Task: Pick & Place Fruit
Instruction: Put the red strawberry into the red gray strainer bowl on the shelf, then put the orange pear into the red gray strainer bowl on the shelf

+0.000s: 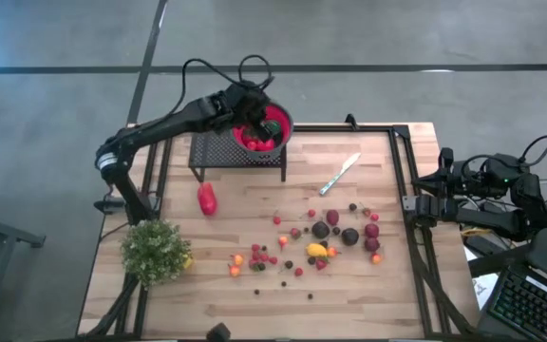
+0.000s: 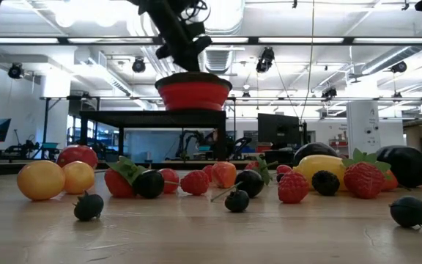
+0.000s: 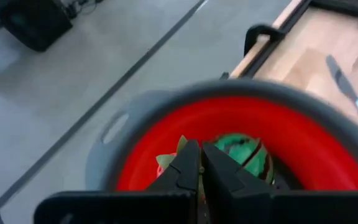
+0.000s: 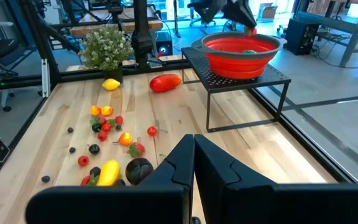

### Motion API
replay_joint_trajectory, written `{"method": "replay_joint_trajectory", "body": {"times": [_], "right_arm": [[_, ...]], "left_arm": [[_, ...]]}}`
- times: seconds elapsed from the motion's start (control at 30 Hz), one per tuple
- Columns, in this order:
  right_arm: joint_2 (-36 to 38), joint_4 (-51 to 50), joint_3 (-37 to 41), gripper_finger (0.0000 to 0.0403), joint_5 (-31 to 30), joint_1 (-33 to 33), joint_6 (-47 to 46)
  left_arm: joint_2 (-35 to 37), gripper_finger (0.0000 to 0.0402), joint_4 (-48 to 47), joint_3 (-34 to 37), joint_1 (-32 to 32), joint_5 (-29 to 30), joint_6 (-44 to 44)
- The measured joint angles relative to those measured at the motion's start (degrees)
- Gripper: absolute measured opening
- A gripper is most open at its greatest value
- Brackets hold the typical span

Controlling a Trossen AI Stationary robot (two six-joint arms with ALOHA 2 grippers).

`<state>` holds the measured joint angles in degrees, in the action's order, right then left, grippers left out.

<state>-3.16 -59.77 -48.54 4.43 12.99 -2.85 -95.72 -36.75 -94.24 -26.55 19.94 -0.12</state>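
My left gripper (image 1: 254, 122) hovers over the red bowl (image 1: 282, 121), fingers closed on a strawberry's leaves — loose fruit (image 1: 321, 231) lies toward five o'clock, nearer my parked, closed right gripper (image 1: 414, 202).

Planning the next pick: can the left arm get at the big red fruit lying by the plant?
Probably yes. The left gripper hovers shut over the red bowl, and the large red fruit lies alone on open wood on that arm's side, apart from the plant.

Toy fruit spread on the worktop (image 1: 254, 313)
Many small fruits (image 1: 319, 249) lie loose in the middle; one larger red piece (image 1: 207, 199) lies apart.
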Motion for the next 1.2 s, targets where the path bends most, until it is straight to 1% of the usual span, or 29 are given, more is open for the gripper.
{"method": "replay_joint_trajectory", "body": {"times": [0.37,0.43,0.6,0.83,0.93,1.07,1.2], "right_arm": [[0.0,0.0,0.0,0.0008,0.0,0.0,-0.1],[0.0,0.0,0.0,0.0008,0.0,0.0,-0.1],[0.0,0.0,0.0,0.0008,0.0,0.0,-0.1],[0.0,0.0,0.0,0.0008,0.0,0.0,0.0],[0.0,0.0,0.0,0.0008,0.0,0.0,0.0],[0.0,0.0,0.0,0.0008,0.0,0.0,-0.1],[0.0,0.0,0.0,0.0008,0.0,0.0,-0.1]], "left_arm": [[0.0,0.0010,3.9,4.7,-0.2,0.0,-0.6],[0.0,0.0017,4.7,5.1,-0.2,0.0,-0.6],[0.0,0.0058,5.7,5.8,-0.2,0.0,-0.1],[0.0,0.0142,5.7,5.8,-0.2,0.0,0.5],[0.0,0.0170,5.7,5.8,-0.2,0.0,2.1],[0.0,0.0188,5.8,5.8,0.0,0.0,4.4],[0.5,0.0188,5.9,5.8,0.3,0.0,6.3]]}}
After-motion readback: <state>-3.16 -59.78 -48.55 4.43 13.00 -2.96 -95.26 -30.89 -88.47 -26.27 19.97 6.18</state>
